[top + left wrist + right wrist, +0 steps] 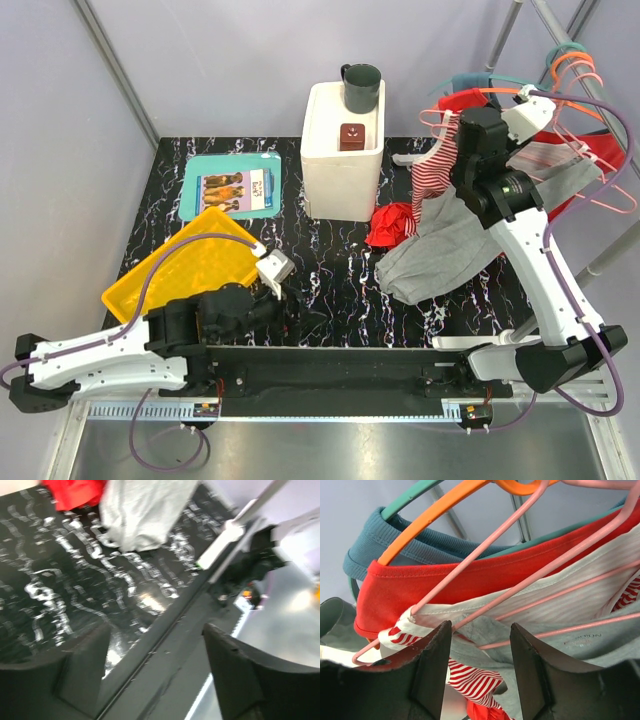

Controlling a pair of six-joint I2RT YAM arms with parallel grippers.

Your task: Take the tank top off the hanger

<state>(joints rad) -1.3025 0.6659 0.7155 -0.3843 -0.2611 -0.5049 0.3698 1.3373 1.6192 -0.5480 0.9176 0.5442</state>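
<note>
- tank top (470,680): red-and-white striped, on the crowded hangers at the back right of the table, above the tabletop; a strap end wraps the tip of a pink hanger (560,630).
- right gripper (480,665): raised to the hanger cluster, fingers spread apart. striped fabric and grey fabric show in the gap between them. can't tell if either pad touches cloth.
- same cluster, right wrist view: red garment (445,580) on an orange hanger (440,511), teal garment (375,542) on a green hanger behind it, and a pale striped piece (560,597) under the red one.
- grey garment (440,255): hangs from the cluster, its lower end spread on the black marbled table (330,270).
- red cloth (393,225): bunched on the table, touching the grey garment's left edge, just right of the white box (343,160).
- dark mug (362,87) and a small brown item (351,136) sit on top of the box.
- left gripper (157,665): raised over the near half of the table, released, nothing between the fingers.
- yellow tray (160,270) lies just left of the left wrist; teal board (232,185) with a picture card sits behind the tray.
</note>
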